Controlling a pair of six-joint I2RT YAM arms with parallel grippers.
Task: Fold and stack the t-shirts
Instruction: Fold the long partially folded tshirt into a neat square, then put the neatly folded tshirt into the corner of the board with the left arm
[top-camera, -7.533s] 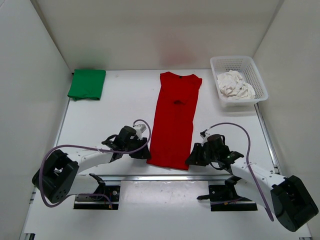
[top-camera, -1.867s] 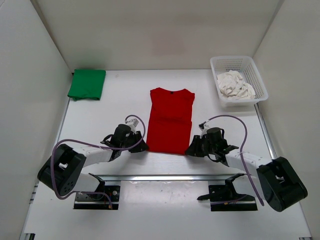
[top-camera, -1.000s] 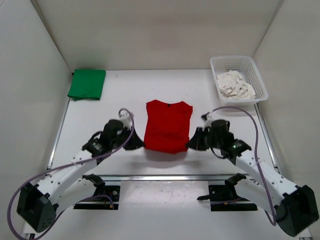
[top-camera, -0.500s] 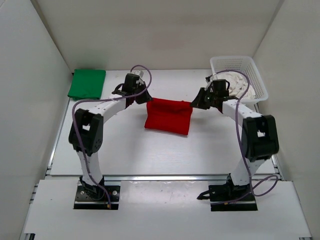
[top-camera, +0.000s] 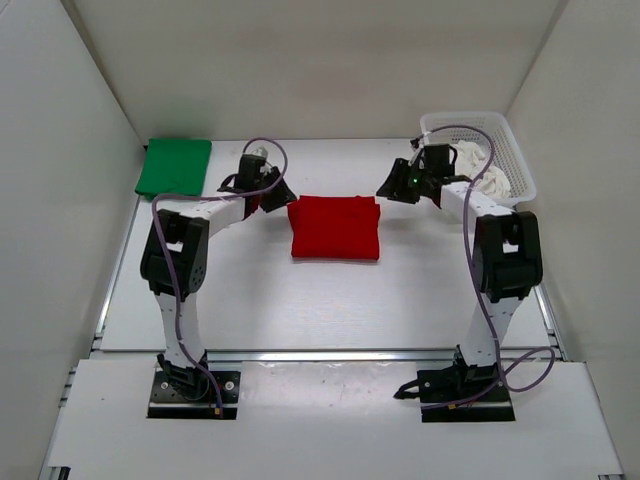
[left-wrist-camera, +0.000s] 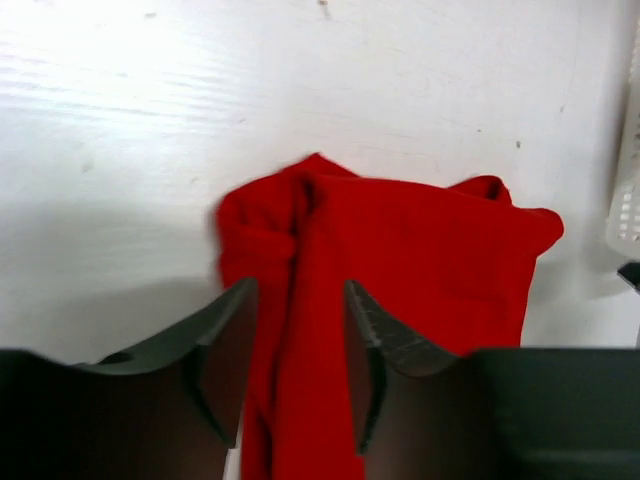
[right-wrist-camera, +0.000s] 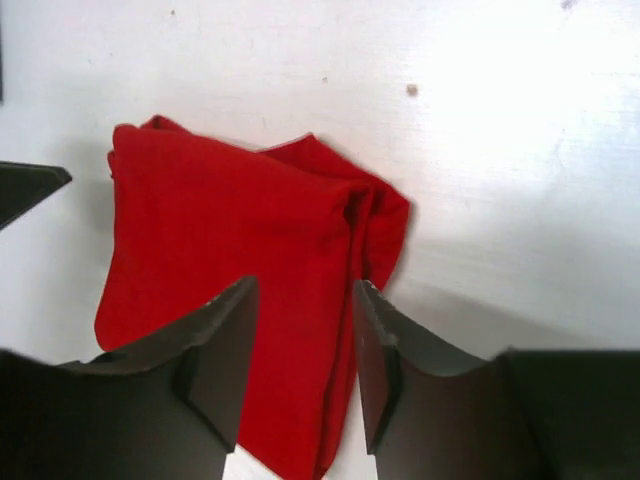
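Jaws spread on left gripper (left-wrist-camera: 300, 288) and right gripper (right-wrist-camera: 307, 285), flanking the folded red t-shirt (top-camera: 335, 228).

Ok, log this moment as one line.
red t-shirt: folded, on table | left tool: open at far-left corner | right tool: open at far-right corner

White table (top-camera: 250, 290): folded red t-shirt (top-camera: 335, 228), folded green t-shirt (top-camera: 175, 167), mesh basket (top-camera: 511, 150).
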